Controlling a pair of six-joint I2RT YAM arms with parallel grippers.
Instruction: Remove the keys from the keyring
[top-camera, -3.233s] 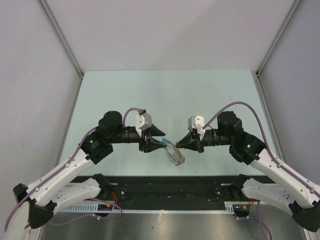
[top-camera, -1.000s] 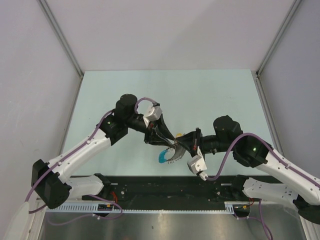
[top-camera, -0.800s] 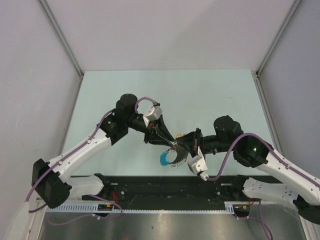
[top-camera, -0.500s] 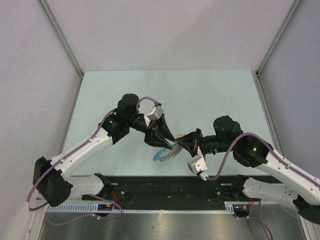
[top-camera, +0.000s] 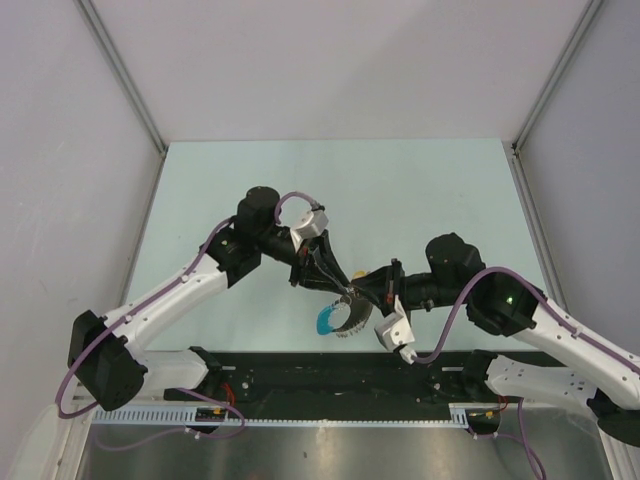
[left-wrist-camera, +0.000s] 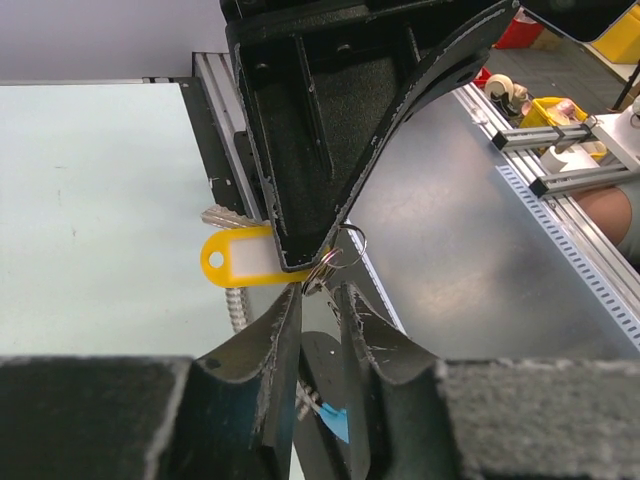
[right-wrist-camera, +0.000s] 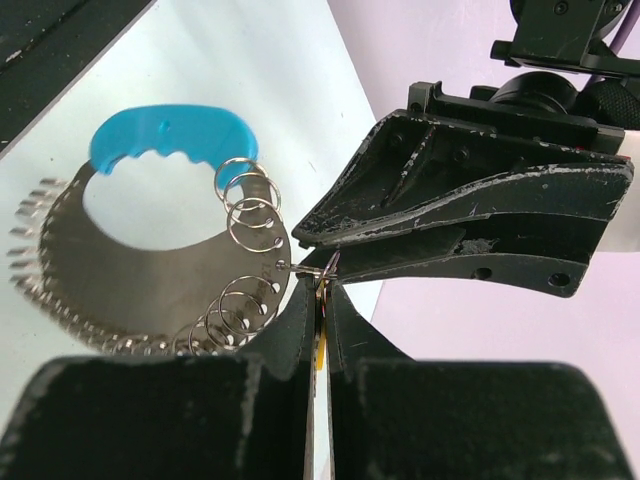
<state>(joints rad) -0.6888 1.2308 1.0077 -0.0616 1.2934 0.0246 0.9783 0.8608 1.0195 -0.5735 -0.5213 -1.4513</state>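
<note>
Our right gripper (right-wrist-camera: 318, 290) is clenched on the keyring (right-wrist-camera: 325, 268), toward 6 o'clock of the table (top-camera: 420, 190). The keys (right-wrist-camera: 150, 270) fan out at 7 o'clock from it. The left gripper (left-wrist-camera: 318, 300) stands narrow at the ring; whether it grasps, we cannot tell. A yellow tag (left-wrist-camera: 240, 258) carries a white label.

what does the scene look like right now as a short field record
right gripper: shut on the keyring
left gripper: tips at the keyring, grip unclear
keys: grey fan with a blue piece, spread out beside the right gripper
yellow tag: next to the right gripper's tip
table: pale green, under both arms
</note>
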